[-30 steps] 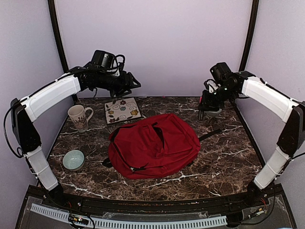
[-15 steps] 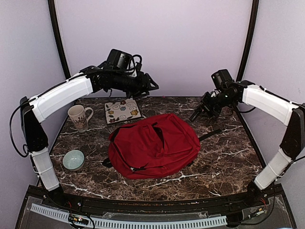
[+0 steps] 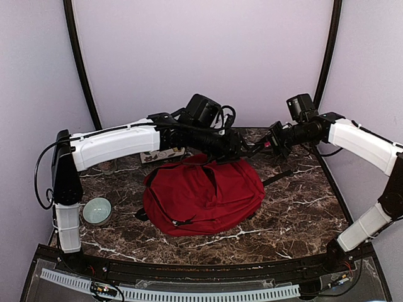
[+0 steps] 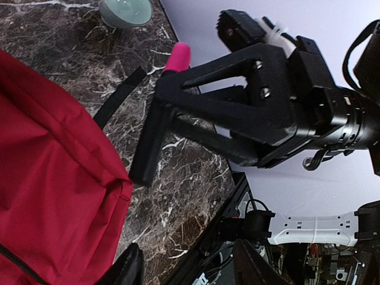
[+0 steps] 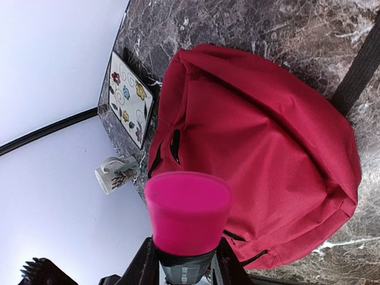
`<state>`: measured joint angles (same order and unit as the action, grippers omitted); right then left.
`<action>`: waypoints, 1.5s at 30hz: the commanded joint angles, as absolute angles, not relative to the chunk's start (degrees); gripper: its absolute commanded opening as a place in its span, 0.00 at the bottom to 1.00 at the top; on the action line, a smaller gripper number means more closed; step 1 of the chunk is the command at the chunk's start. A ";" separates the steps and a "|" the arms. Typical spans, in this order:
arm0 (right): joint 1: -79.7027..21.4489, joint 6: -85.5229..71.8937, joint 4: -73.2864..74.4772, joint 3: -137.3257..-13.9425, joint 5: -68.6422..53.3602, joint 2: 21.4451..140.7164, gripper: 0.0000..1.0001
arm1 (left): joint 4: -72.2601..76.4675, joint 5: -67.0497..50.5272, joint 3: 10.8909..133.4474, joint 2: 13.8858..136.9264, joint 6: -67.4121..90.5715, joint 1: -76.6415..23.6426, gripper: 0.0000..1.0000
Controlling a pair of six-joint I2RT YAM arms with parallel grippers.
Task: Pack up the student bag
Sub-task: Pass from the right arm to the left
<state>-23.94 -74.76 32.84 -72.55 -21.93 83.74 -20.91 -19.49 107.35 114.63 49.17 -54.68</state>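
The dark-red student bag (image 3: pixel 201 195) lies flat in the middle of the marble table, its zip pocket showing in the right wrist view (image 5: pixel 261 148). My right gripper (image 5: pixel 185 267) is shut on a dark cylinder with a bright pink top (image 5: pixel 187 211), held in the air over the bag's far right corner (image 3: pixel 272 143). The pink tip (image 4: pixel 178 57) also shows in the left wrist view. My left gripper (image 4: pixel 190 270) is open and empty, stretched across above the bag's far edge (image 3: pixel 244 151), close to the right gripper.
A pale green bowl (image 3: pixel 97 211) sits at the left front. A floral tile (image 5: pixel 127 95) and a patterned mug (image 5: pixel 116 173) stand at the back left, mostly behind the left arm from above. Another pale bowl (image 4: pixel 124 10) is at the back right. A black strap (image 3: pixel 277 178) trails right.
My left arm has swung from the back left corner to the right, out over the bag's far edge. The right gripper has tilted and shifted slightly left with the pink-topped cylinder.
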 commanded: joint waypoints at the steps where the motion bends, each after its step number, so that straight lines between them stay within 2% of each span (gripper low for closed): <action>1: -23.82 -83.86 28.74 -70.11 -27.30 80.29 0.00 | -13.50 -19.57 106.21 113.02 48.04 -54.84 0.53; 5: -23.99 -94.13 22.82 -67.95 -27.54 79.08 0.00 | -15.28 -18.48 109.41 113.12 42.88 -54.57 0.53; 13: -24.47 -100.69 25.06 -74.80 -24.81 81.08 0.00 | -20.75 -12.73 110.81 110.28 38.46 -53.42 0.52; 20: -24.65 -104.82 23.27 -75.57 -25.63 81.34 0.00 | -17.78 -13.91 110.00 109.31 35.44 -52.20 0.47; 26: -25.19 -107.05 20.83 -75.31 -27.02 81.39 0.00 | -11.60 -15.77 108.28 109.01 34.56 -51.29 0.47; 30: -25.77 -106.71 21.26 -76.15 -26.92 81.35 0.00 | -10.59 -16.07 108.78 110.03 34.83 -51.15 0.39; 40: -27.60 -108.34 19.77 -74.71 -26.12 80.41 0.00 | -9.33 -16.61 108.51 110.61 35.52 -51.15 0.26; 45: -27.59 -109.48 18.06 -74.24 -25.75 80.31 0.00 | -11.50 -15.36 108.32 110.16 35.32 -51.15 0.22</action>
